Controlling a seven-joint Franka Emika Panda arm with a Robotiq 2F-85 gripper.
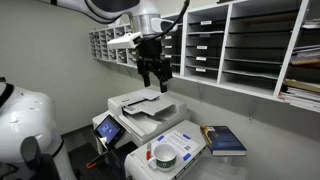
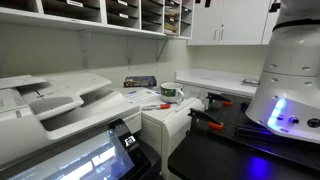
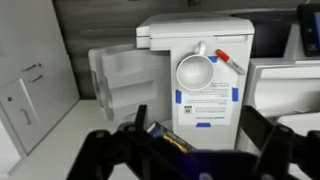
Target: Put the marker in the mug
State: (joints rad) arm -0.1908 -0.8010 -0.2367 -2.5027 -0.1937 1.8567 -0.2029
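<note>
The mug (image 3: 195,70) is a squat cup, white inside, standing on a white box top with blue tape marks. The short red marker (image 3: 232,62) lies just beside the mug on the same surface, apart from it. Both also show in both exterior views: the mug (image 1: 165,153) (image 2: 170,92) and the marker (image 1: 150,151) (image 2: 165,104). My gripper (image 1: 155,80) hangs high in the air above the printer, far from both. In the wrist view its two fingers stand wide apart around nothing (image 3: 197,132). It is open and empty.
A flat blue book (image 1: 225,140) lies beside the box top; it also shows in the wrist view (image 3: 165,135). A large printer (image 1: 145,105) stands under the gripper. Wall shelves with trays (image 1: 240,45) run behind. The robot's white base (image 2: 290,70) stands close by.
</note>
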